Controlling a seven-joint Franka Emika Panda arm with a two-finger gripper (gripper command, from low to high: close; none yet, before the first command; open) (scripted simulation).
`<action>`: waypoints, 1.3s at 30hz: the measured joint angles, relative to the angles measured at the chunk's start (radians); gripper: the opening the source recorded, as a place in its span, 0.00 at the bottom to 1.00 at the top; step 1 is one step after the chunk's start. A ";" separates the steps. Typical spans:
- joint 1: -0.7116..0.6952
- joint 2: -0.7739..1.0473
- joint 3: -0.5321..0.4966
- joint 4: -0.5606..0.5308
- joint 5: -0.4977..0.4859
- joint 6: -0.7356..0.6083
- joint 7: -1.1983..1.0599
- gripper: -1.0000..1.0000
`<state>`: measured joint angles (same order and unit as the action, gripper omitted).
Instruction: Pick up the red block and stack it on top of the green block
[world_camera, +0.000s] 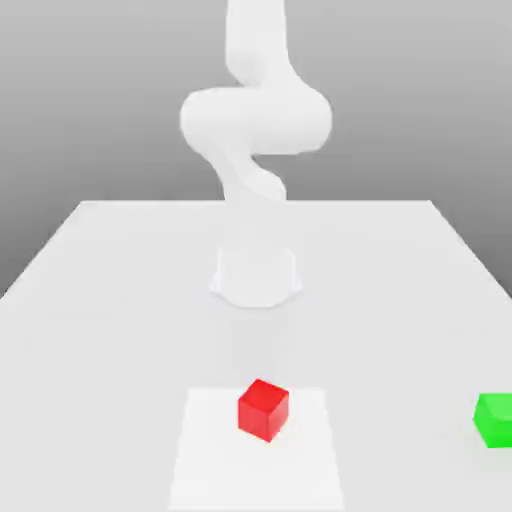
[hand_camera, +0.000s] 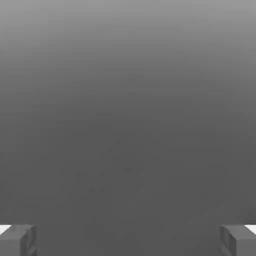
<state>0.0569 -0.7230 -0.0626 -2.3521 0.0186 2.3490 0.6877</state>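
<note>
White patch (world_camera: 256, 475) beneath red block (world_camera: 263, 410)

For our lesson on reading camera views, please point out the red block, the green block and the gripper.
Red block (world_camera: 263, 410): exterior view, middle of its visible faces.
Green block (world_camera: 496, 419): exterior view, its visible side.
Gripper (hand_camera: 128, 241): hand view, midway between its open fingertips.

You have nothing to read here. Your two views offer no legible text, label, brand, number or sign on any surface.
</note>
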 joint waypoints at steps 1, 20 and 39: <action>0.025 0.038 -0.027 -0.024 0.010 0.023 -0.055 0.50; 0.258 0.667 -0.224 -0.440 0.008 0.422 -0.854 0.50; 0.161 0.955 -0.073 -0.425 0.206 0.657 -1.054 0.00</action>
<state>0.2179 0.2316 -0.1360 -2.7774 0.2244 3.0059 -0.3666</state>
